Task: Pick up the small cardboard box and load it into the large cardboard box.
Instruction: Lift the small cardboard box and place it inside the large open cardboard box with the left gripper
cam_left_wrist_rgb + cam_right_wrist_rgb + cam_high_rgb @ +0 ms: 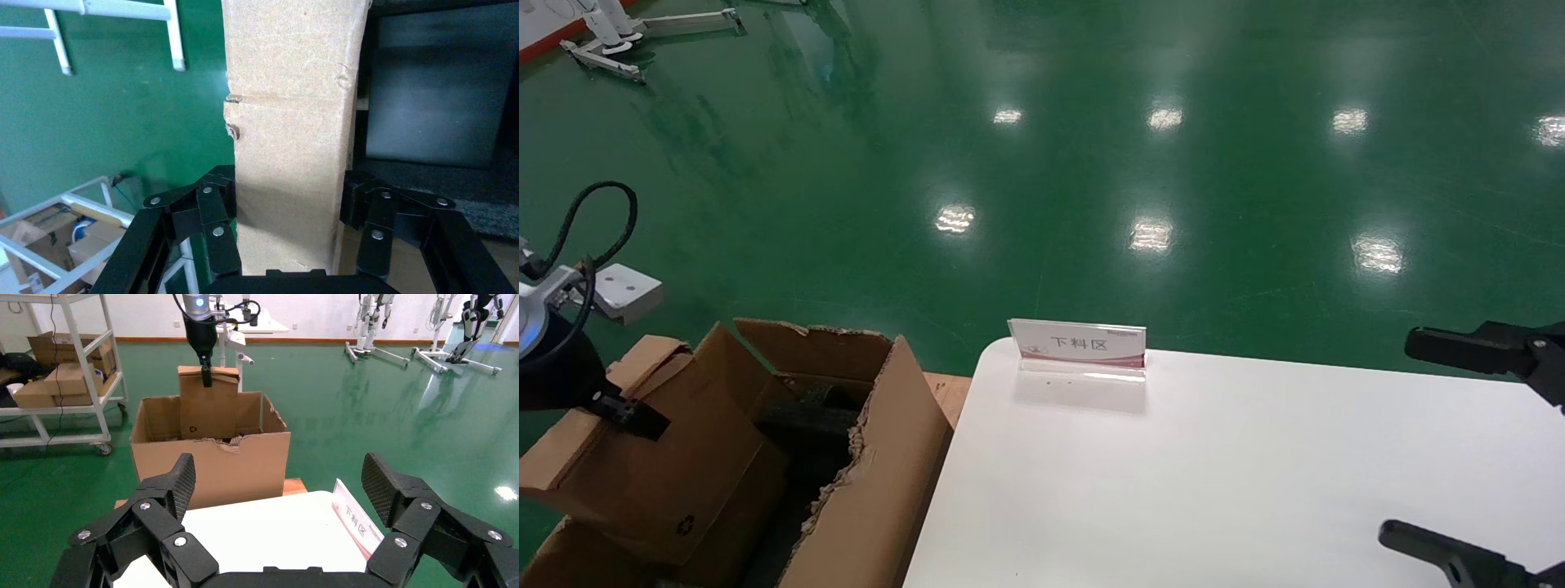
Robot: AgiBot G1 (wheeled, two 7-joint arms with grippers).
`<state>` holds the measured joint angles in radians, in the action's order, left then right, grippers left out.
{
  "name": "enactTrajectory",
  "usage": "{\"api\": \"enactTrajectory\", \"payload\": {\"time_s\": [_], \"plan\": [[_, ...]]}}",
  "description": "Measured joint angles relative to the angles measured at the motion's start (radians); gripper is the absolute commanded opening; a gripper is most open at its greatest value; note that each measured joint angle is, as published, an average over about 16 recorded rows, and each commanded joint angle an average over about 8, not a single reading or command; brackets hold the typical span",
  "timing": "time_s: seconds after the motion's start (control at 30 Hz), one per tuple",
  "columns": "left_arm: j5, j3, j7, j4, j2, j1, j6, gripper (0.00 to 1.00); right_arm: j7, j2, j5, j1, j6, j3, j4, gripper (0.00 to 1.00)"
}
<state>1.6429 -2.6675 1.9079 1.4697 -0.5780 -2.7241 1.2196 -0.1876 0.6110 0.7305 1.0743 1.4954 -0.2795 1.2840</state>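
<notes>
My left gripper (627, 412) is shut on the top edge of the small cardboard box (641, 469). The box hangs tilted, its lower part inside the open top of the large cardboard box (878, 474), which stands on a wooden support left of the table. Its recycling symbol faces me. Black foam (801, 425) shows inside the large carton. The left wrist view shows the fingers (217, 229) pressed on both faces of the small cardboard box (291, 153). From the right wrist view the small cardboard box (208, 410) stands up out of the ragged large cardboard box (214, 468). My right gripper (278, 484) is open over the table.
A white table (1214, 490) carries an acrylic sign (1079, 347) at its far edge. A wooden pallet corner (945, 392) shows between table and carton. A shelf cart with several cartons (61, 386) stands beyond the large carton. Green floor surrounds everything.
</notes>
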Motion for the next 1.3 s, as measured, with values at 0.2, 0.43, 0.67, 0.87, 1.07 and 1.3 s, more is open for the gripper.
{"api": "enactTrajectory", "payload": {"time_s": [0.2, 0.43, 0.67, 0.87, 1.07, 1.3], "plan": [[0.029, -0.003, 0.033, 0.000, -0.004, 0.040, -0.024, 0.00, 0.000, 0.000, 0.000, 0.000, 0.000, 0.000, 0.000, 1.00], [0.048, -0.003, 0.064, 0.001, -0.008, 0.082, -0.046, 0.00, 0.000, 0.000, 0.000, 0.000, 0.000, 0.000, 0.000, 1.00], [0.063, -0.004, 0.088, 0.001, -0.011, 0.120, -0.064, 0.00, 0.000, 0.000, 0.000, 0.000, 0.000, 0.000, 0.000, 1.00], [0.078, -0.005, 0.111, 0.001, -0.013, 0.157, -0.079, 0.00, 0.000, 0.000, 0.000, 0.000, 0.000, 0.000, 0.000, 1.00], [0.094, -0.005, 0.138, 0.001, -0.017, 0.200, -0.096, 0.39, 0.000, 0.000, 0.000, 0.000, 0.000, 0.000, 0.000, 1.00], [0.107, -0.005, 0.167, 0.002, -0.022, 0.245, -0.114, 1.00, 0.000, 0.000, 0.000, 0.000, 0.000, 0.000, 0.000, 1.00]]}}
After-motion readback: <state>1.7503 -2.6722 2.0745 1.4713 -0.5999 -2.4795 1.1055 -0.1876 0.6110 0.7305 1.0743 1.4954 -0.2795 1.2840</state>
